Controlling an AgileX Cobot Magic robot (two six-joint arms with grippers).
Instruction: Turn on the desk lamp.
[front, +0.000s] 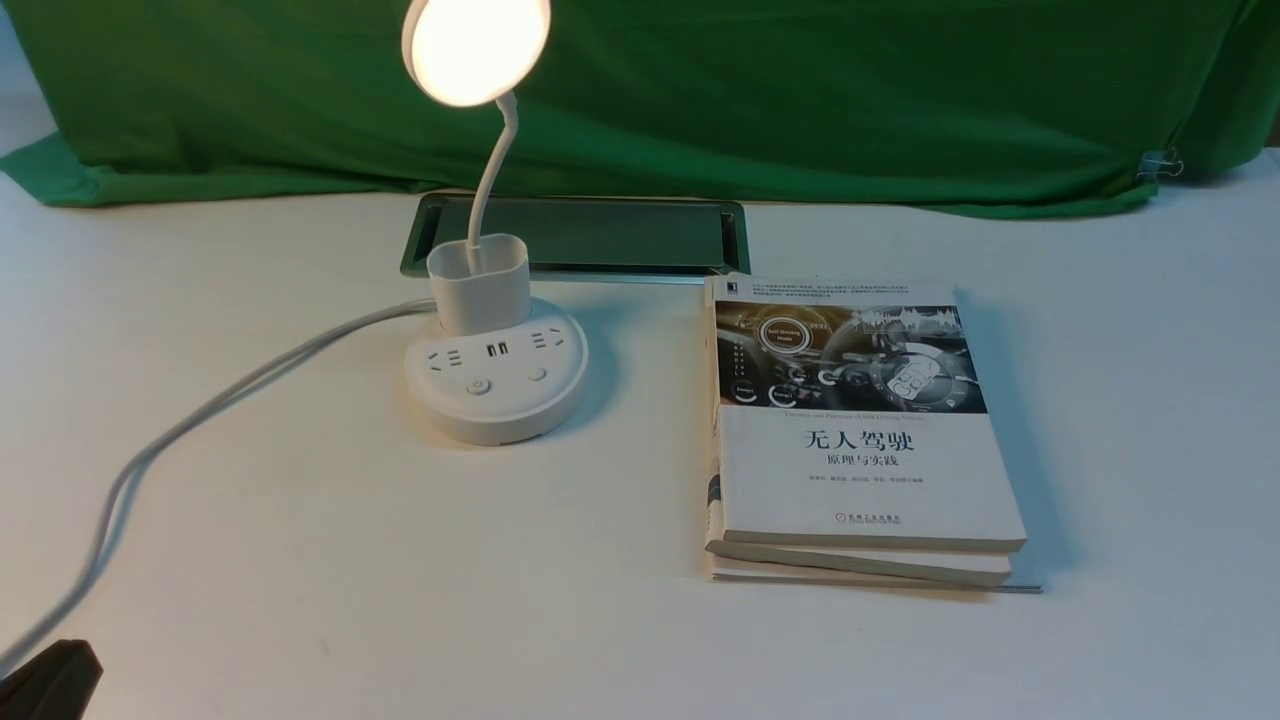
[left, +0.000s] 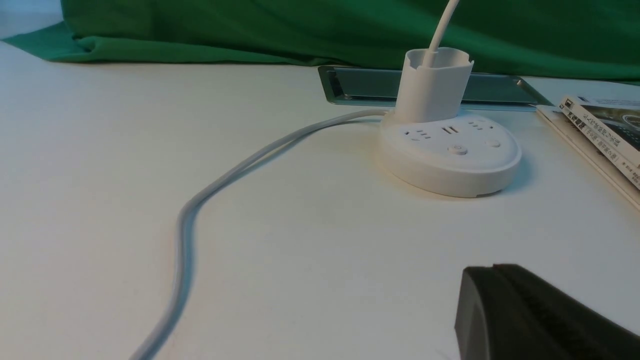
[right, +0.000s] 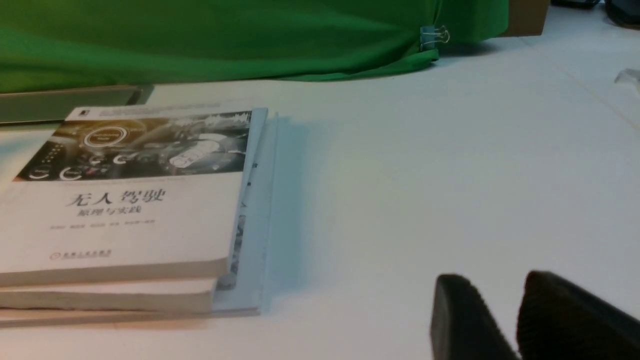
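The white desk lamp (front: 495, 375) stands on the table left of centre; its round disc head (front: 476, 47) glows warm white. Its round base (left: 450, 157) carries sockets and two buttons (front: 478, 386) on top, with a cup holder (front: 478, 280) behind them. My left gripper (left: 492, 272) is shut, its two fingers pressed together, low over the table well in front of the base and touching nothing; its dark tip shows at the front view's lower left corner (front: 45, 680). My right gripper (right: 495, 285) hangs open over bare table right of the books, holding nothing.
The lamp's white cable (front: 200, 410) runs from the base toward the table's front left. Stacked books (front: 860, 440) lie right of the lamp. A metal cable hatch (front: 600, 235) sits behind it, with green cloth (front: 800, 100) along the back edge.
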